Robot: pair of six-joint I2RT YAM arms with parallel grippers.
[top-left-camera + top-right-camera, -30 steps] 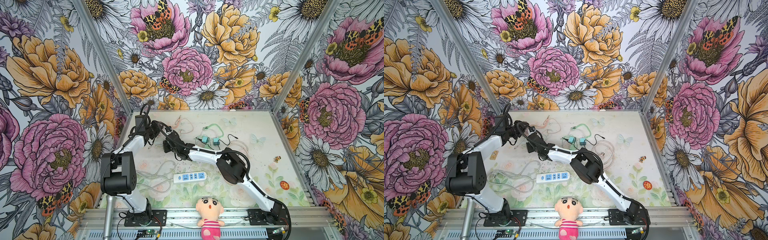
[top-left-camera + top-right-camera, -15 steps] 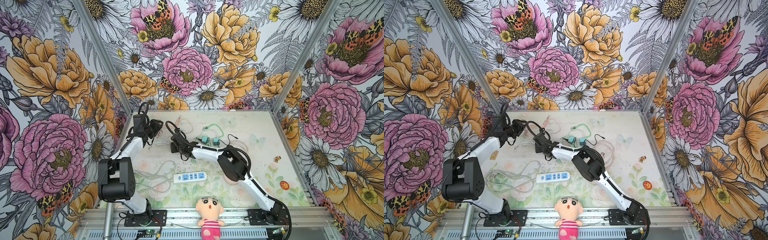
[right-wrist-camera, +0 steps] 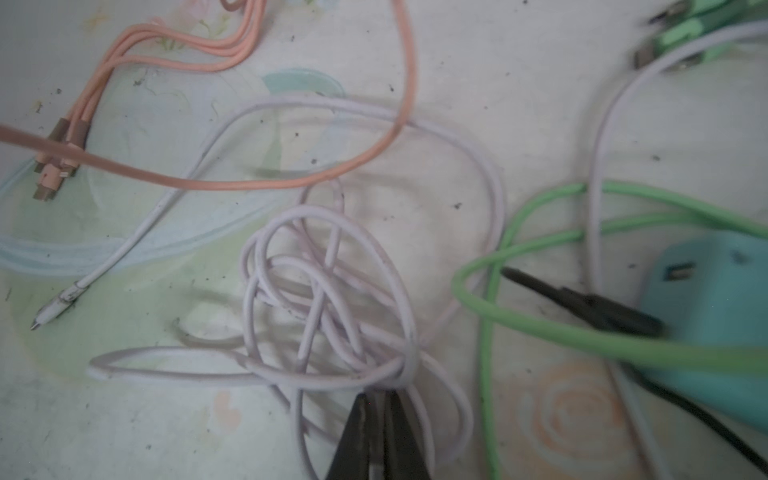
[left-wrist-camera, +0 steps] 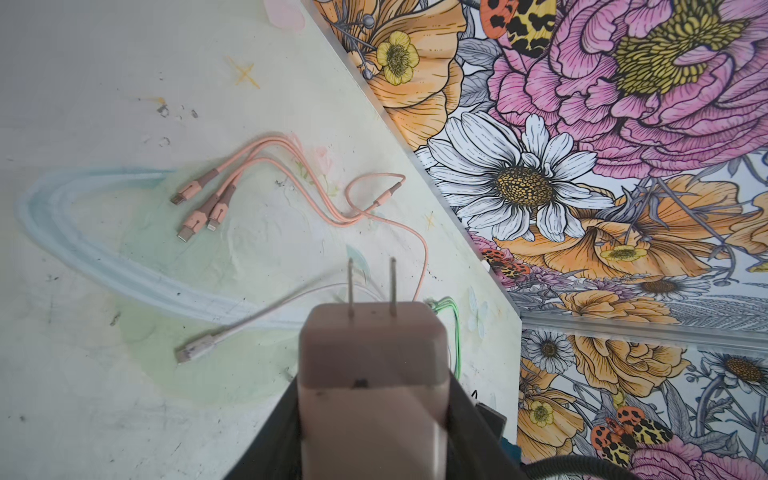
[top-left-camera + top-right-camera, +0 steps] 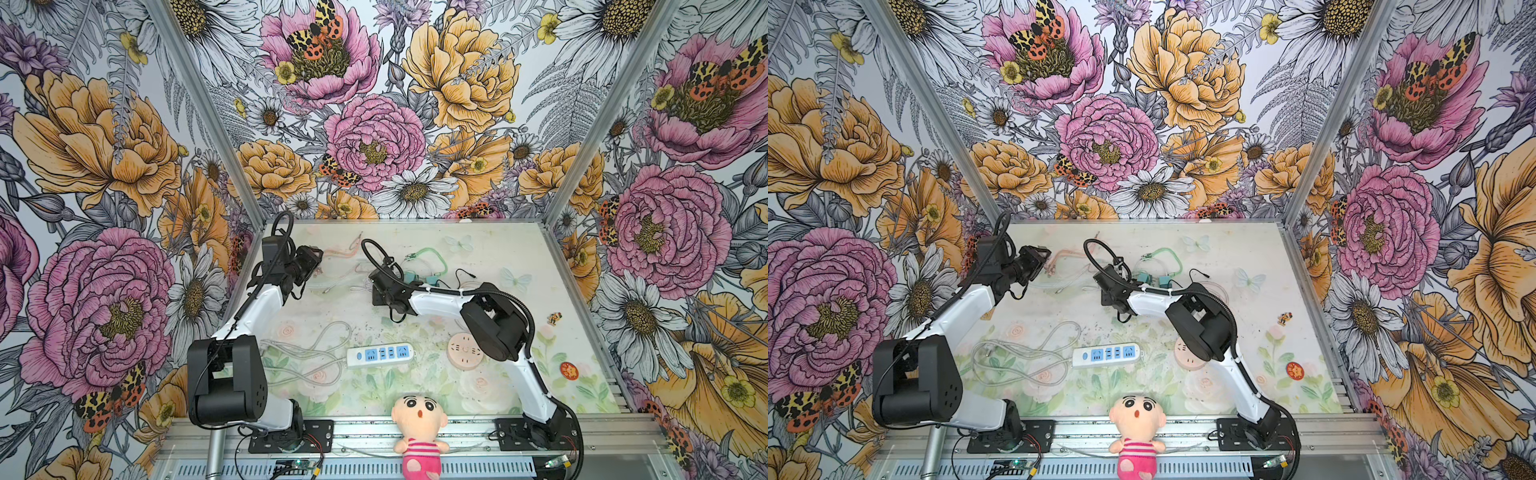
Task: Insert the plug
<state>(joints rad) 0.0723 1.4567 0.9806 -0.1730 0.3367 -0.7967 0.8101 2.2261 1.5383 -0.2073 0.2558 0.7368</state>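
The plug point(image 4: 373, 357), a pale pink wall adapter with two bare prongs pointing forward, sits clamped in the left gripper point(image 5: 309, 259), whose fingers press on its flanks. It is held off the table at the far left, well apart from the power strip point(image 5: 381, 354) lying near the front. The change over the last second is on the other side: the right gripper point(image 3: 378, 405) has swung away from the left one toward the middle of the table. Its jaws have drawn nearly together on a strand of the lilac cable point(image 3: 332, 291) in the tangle (the wrist view shows the loops gathered at the tips). I judge that this takes up the cable, while the plug has not yet started toward a socket. The table point(image 5: 478, 249) is a scuffed, pale floral mat strewn with a pink cable point(image 4: 257, 166), a green cable point(image 3: 540, 324) and a teal adapter point(image 3: 715, 299). Flowered walls point(image 5: 374, 124) enclose it, and a doll point(image 5: 419, 419) sits at the front rail
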